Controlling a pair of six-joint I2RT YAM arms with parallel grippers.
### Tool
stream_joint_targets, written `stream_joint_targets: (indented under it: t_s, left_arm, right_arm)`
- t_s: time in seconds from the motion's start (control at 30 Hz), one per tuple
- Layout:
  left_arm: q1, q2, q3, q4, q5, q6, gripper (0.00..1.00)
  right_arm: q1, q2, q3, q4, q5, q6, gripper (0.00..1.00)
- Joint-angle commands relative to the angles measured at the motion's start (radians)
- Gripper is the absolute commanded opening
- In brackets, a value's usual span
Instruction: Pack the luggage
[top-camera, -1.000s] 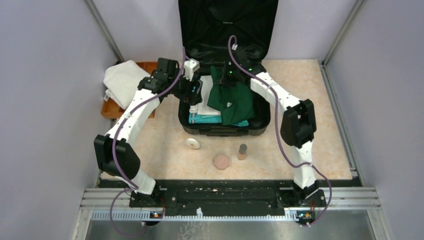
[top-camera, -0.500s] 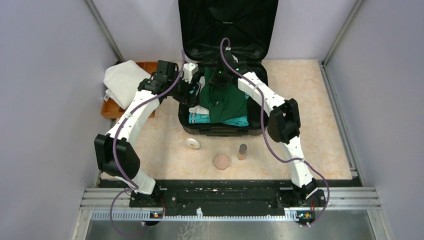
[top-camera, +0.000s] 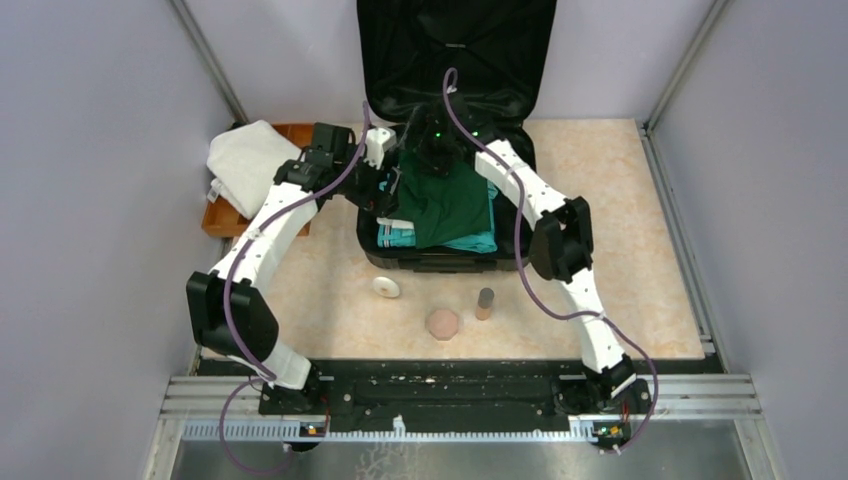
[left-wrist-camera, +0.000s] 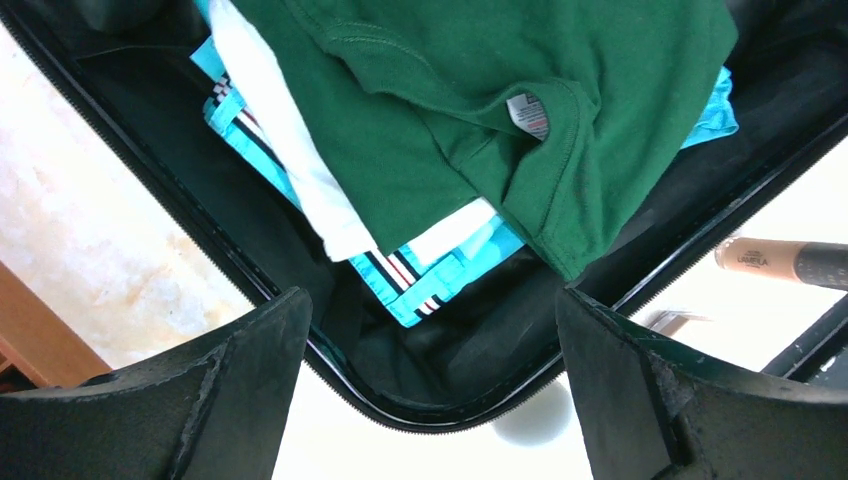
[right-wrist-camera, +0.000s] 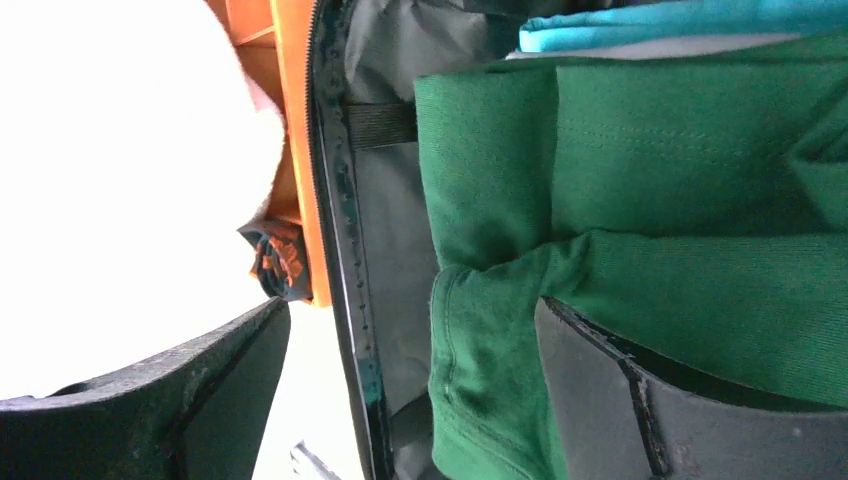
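The luggage (top-camera: 445, 262) lies open at the back of the table, its black lid (top-camera: 455, 50) standing upright. Inside, a green shirt (top-camera: 450, 205) lies over a white garment (left-wrist-camera: 290, 150) and a teal striped one (left-wrist-camera: 440, 280). My right gripper (top-camera: 425, 150) hangs over the case's back left part, jaws wide open. In the right wrist view the shirt's (right-wrist-camera: 680, 200) folded edge lies loose between the fingers of the right gripper (right-wrist-camera: 412, 305), by the rim (right-wrist-camera: 345, 250). My left gripper (top-camera: 385, 195) hovers over the left side of the case, open and empty, seen above the front corner (left-wrist-camera: 400, 405) as the left gripper (left-wrist-camera: 430, 300).
An orange-brown tray (top-camera: 222, 222) with a folded white cloth (top-camera: 250, 160) stands left of the case. In front of the case lie a white disc (top-camera: 386, 287), a pink octagonal piece (top-camera: 442, 323) and a small brown tube (top-camera: 485, 302). Grey walls close in both sides.
My right gripper carried the green shirt leftward and toward the back of the case, then opened and let it go. The shirt now lies flatter. The left arm has hardly moved.
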Motion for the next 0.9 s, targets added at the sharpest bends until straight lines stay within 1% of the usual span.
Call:
stream_joint_targets:
  t_s: [0.0,0.1,0.17,0.2,0.27,0.3,0.37,0.4,0.43,0.47,0.5,0.6,0.67,0.73,0.77,0.87]
  left_arm:
    - [0.001,-0.016,0.012,0.048,0.086,0.009,0.98]
    - [-0.003,0.019,0.041,0.067,0.137,-0.025,0.98]
    - [-0.015,0.060,0.089,0.074,0.151,-0.043,0.98]
    - [-0.025,0.078,0.107,0.081,0.148,-0.051,0.98]
    - [-0.047,0.108,0.128,0.118,0.131,-0.068,0.98]
    - [-0.062,0.125,0.134,0.150,0.109,-0.078,0.98]
    - [-0.082,0.173,0.144,0.195,0.077,-0.094,0.98]
    - [-0.094,0.204,0.156,0.208,0.062,-0.097,0.98]
    - [-0.105,0.239,0.169,0.216,0.032,-0.092,0.98]
    - [-0.116,0.277,0.185,0.219,-0.011,-0.082,0.98]
    - [-0.121,0.310,0.204,0.218,-0.056,-0.070,0.98]
    - [-0.119,0.396,0.269,0.162,-0.228,-0.070,0.98]
    - [-0.113,0.417,0.280,0.138,-0.301,-0.054,0.98]
    - [-0.103,0.392,0.238,0.159,-0.337,-0.032,0.98]
    - [-0.100,0.363,0.194,0.184,-0.359,-0.018,0.98]
    - [-0.097,0.296,0.109,0.262,-0.466,0.017,0.98]
  right_arm:
    - [-0.088,-0.159,-0.026,0.038,-0.121,-0.105,0.91]
    - [-0.150,-0.305,-0.219,0.115,-0.171,-0.126,0.89]
    - [-0.181,-0.384,-0.345,0.173,-0.205,-0.135,0.78]
    - [-0.192,-0.415,-0.399,0.188,-0.217,-0.140,0.71]
    - [-0.204,-0.477,-0.528,0.227,-0.242,-0.154,0.61]
    - [-0.204,-0.508,-0.632,0.260,-0.254,-0.154,0.56]
    - [-0.205,-0.566,-0.782,0.348,-0.284,-0.141,0.46]
    - [-0.206,-0.584,-0.840,0.395,-0.306,-0.123,0.41]
    - [-0.202,-0.597,-0.897,0.440,-0.332,-0.105,0.35]
    - [-0.200,-0.599,-0.939,0.476,-0.344,-0.087,0.32]
    - [-0.190,-0.596,-0.967,0.507,-0.359,-0.077,0.27]
    - [-0.150,-0.571,-0.973,0.514,-0.364,-0.091,0.24]
    - [-0.124,-0.550,-0.944,0.485,-0.354,-0.114,0.23]
    - [-0.109,-0.526,-0.923,0.474,-0.356,-0.117,0.22]
    - [-0.104,-0.515,-0.915,0.479,-0.361,-0.111,0.22]
    - [-0.088,-0.479,-0.896,0.475,-0.361,-0.108,0.22]
